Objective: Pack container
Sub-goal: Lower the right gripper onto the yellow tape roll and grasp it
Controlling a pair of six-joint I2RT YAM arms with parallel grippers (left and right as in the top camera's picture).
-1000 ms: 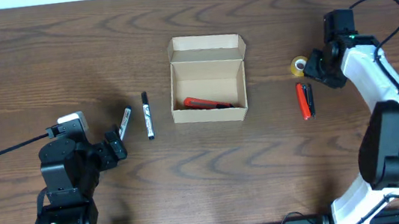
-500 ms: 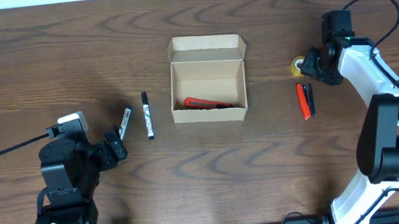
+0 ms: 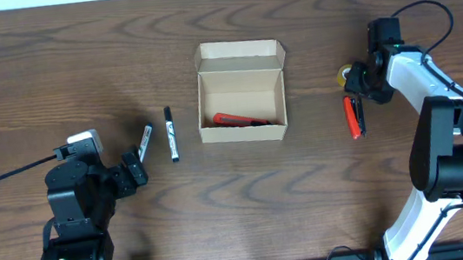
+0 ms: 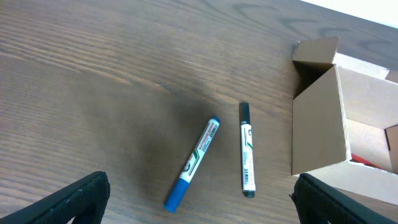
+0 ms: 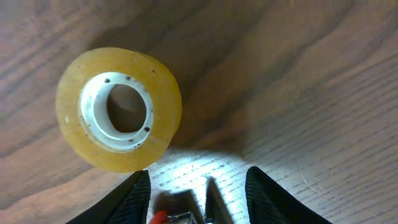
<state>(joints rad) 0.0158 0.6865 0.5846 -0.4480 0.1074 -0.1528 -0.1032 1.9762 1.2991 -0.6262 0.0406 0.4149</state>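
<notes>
Right wrist view: tape roll (image 5: 118, 109) lies flat just ahead of the right gripper (image 5: 196, 190), whose fingers stand parted and empty. I judge the step is picking up the roll. I should advance until it sits centred between the fingers, drop low, close on its outer wall, and keep off the red tool (image 3: 353, 116) beside it. Box (image 3: 241, 102) sits mid-table, lid up. Left gripper (image 4: 200, 186) is spread wide, holding nothing.

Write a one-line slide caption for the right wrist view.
Yellow tape roll lying flat on the wooden table, just ahead of the open fingers.
</notes>
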